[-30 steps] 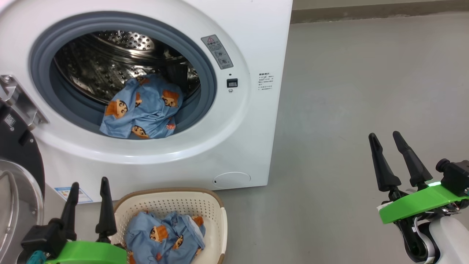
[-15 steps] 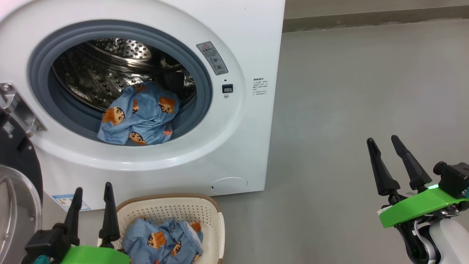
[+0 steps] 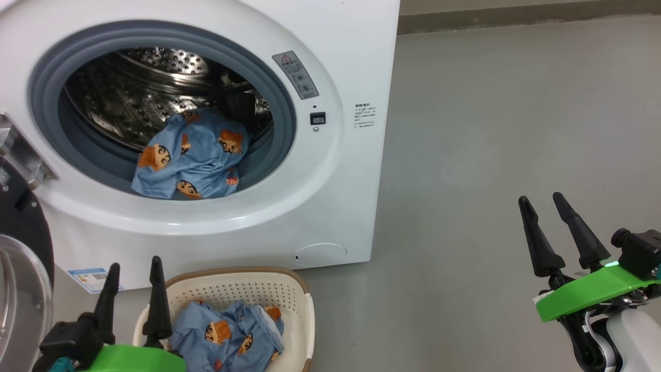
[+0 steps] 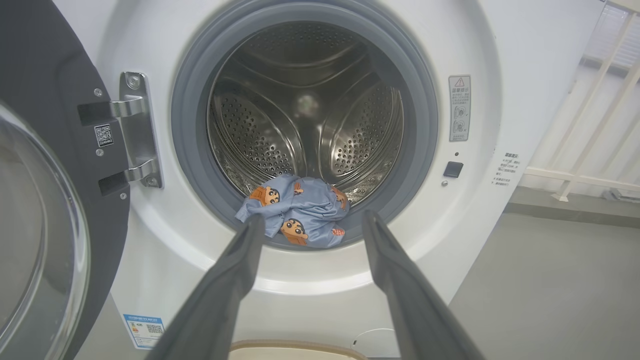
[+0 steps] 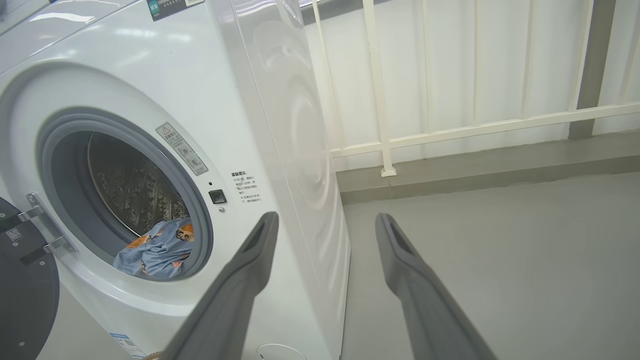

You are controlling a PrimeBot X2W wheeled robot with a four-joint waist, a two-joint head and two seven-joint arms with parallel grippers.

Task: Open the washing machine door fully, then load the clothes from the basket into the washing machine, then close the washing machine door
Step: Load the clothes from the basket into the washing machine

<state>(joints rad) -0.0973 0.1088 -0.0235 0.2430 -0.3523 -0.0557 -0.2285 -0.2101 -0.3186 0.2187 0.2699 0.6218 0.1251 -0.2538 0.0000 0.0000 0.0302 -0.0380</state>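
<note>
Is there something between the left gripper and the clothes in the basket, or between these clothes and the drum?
Nothing visible does. The open left gripper hovers beside the basket, whose top is uncovered above the clothes. The washing machine door stands swung aside at the left, so the drum stands unblocked; one garment lies inside.

my left gripper (image 3: 134, 262) and right gripper (image 3: 540, 197) each carry two long fingers (image 3: 537, 243), matte black, broad at the base and tapering to blunt tips. in the wrist views they read dark grey, one right finger with a shallow slot on its inner face. each pair sits on a bright green plastic bracket (image 3: 594, 292). a stubby black camera (image 3: 638, 250) rides on the right one, thin cables (image 3: 635, 295) run beneath it, and the forearm (image 3: 632, 336) below is glossy white. a teal part (image 3: 61, 366) peeks beside the left bracket.
</note>
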